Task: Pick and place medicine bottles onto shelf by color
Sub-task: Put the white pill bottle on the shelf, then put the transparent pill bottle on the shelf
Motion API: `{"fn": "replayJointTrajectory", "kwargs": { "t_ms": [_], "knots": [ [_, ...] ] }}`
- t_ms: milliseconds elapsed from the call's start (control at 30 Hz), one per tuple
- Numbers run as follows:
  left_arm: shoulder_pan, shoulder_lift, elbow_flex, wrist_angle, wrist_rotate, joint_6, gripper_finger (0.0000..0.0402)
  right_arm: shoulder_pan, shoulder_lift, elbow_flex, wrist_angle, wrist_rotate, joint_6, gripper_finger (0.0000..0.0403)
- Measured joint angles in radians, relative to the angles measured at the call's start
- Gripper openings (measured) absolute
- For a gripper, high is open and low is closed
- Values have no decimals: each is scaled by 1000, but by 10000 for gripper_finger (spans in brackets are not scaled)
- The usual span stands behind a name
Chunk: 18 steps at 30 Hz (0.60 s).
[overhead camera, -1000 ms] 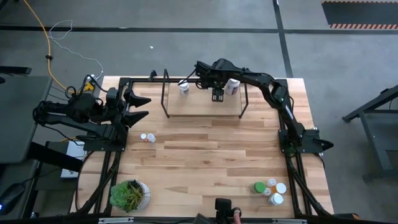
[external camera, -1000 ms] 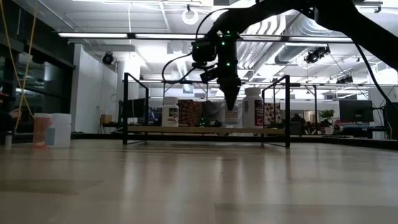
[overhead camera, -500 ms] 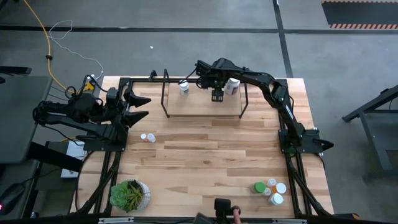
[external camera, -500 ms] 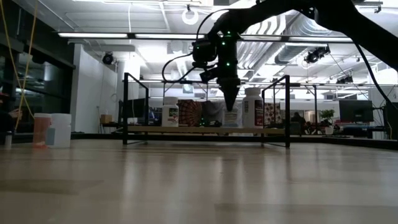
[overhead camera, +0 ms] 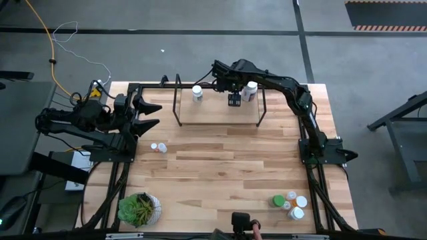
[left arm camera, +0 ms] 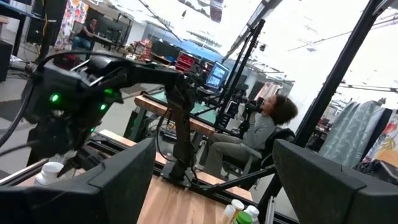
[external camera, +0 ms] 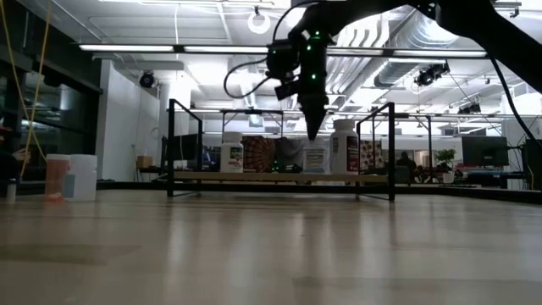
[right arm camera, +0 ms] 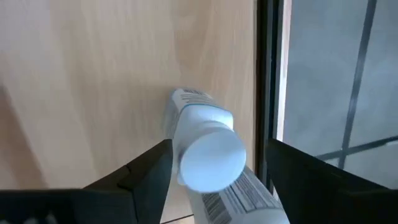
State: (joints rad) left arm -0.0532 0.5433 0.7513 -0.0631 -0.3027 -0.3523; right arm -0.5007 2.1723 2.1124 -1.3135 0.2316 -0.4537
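White bottles [overhead camera: 197,93] on a light-wood shelf [overhead camera: 217,113] with black frame; green plant [overhead camera: 139,208].

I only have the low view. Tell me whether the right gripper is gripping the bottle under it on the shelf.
Observer: No. The right wrist view shows the right gripper open, its fingers either side of the white bottle with gaps.
Operator: Report what is left to sort on the right.
Observer: The high view shows a group of bottles at the table's front right corner, including a green one.
Operator: Give me the left gripper.
Observer: The left gripper is open, waiting at the table's left edge.
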Motion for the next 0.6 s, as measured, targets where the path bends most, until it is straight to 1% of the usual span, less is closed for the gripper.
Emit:
{"fn": "replayJointTrajectory", "kwargs": {
  "t_ms": [67,133,267,333,533,600],
  "knots": [
    [0,0,0,0,0,0,314,-1,-28,0,2,-29,7,248],
    [0,0,0,0,0,0,314,-1,-60,0,-4,-85,40,248],
    [0,0,0,0,0,-1,314,-2,-144,0,-7,-296,180,248],
    [0,0,0,-1,0,-2,314,13,-183,0,-6,-378,215,248],
    [0,0,0,-2,3,13,314,127,-274,0,-6,-472,219,248],
    [0,0,0,-9,3,23,314,164,-299,0,-5,-479,221,248]
  ]
}}
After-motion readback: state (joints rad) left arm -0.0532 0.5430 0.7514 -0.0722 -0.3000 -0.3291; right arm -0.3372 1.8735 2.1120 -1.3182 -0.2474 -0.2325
